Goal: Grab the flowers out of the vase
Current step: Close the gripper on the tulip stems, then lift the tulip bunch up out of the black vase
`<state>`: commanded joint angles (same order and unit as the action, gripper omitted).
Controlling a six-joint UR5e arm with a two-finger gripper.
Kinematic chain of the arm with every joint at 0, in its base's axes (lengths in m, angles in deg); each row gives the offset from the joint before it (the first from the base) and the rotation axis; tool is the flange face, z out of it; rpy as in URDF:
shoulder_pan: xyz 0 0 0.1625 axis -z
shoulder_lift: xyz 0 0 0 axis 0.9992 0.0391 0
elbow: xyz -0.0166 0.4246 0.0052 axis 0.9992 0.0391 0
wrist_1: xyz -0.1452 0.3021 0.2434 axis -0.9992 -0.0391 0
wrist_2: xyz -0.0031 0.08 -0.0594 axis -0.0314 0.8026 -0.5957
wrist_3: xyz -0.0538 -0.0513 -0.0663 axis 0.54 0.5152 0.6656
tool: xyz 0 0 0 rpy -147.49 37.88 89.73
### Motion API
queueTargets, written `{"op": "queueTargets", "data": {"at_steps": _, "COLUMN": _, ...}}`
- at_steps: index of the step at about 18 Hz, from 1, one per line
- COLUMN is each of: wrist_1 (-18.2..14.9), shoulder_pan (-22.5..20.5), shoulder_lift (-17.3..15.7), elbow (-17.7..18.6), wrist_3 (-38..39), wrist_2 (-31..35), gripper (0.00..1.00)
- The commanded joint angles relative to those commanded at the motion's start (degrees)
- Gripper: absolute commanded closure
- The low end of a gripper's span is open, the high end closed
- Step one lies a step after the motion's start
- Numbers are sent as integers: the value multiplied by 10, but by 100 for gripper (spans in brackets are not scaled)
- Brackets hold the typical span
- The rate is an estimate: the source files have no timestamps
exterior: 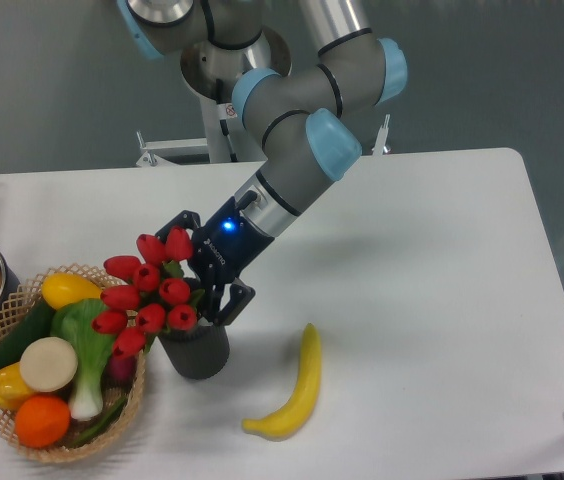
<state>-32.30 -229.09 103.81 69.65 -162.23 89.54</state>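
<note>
Tool (205, 272) reaching down-left among red tulips (149, 290), dark fingers (234, 300) straddling stems just above vase (196, 349) rim; grip open among blooms, not clamping. Tulips sitting in ribbed dark vase directly below tool, leaning left. Wicker basket (132, 400) of produce lying left of tool, close to vase. Banana (296, 388) lying on tabletop (432, 300) lower right of tool.
</note>
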Motion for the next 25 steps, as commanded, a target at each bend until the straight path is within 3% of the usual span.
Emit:
{"op": "queueTargets", "data": {"at_steps": 2, "wrist_1": 0, "shoulder_pan": 0, "shoulder_lift": 0, "elbow": 0, "wrist_3": 0, "wrist_2": 0, "gripper": 28}}
{"op": "queueTargets", "data": {"at_steps": 7, "wrist_1": -1, "shoulder_pan": 0, "shoulder_lift": 3, "elbow": -1, "wrist_3": 0, "wrist_2": 0, "gripper": 51}}
{"op": "queueTargets", "data": {"at_steps": 19, "wrist_1": -2, "shoulder_pan": -9, "shoulder_lift": -5, "elbow": -8, "wrist_3": 7, "wrist_2": -11, "gripper": 55}}
{"op": "queueTargets", "data": {"at_steps": 25, "wrist_1": -3, "shoulder_pan": -33, "shoulder_lift": -30, "elbow": -11, "wrist_3": 39, "wrist_2": -65, "gripper": 55}}
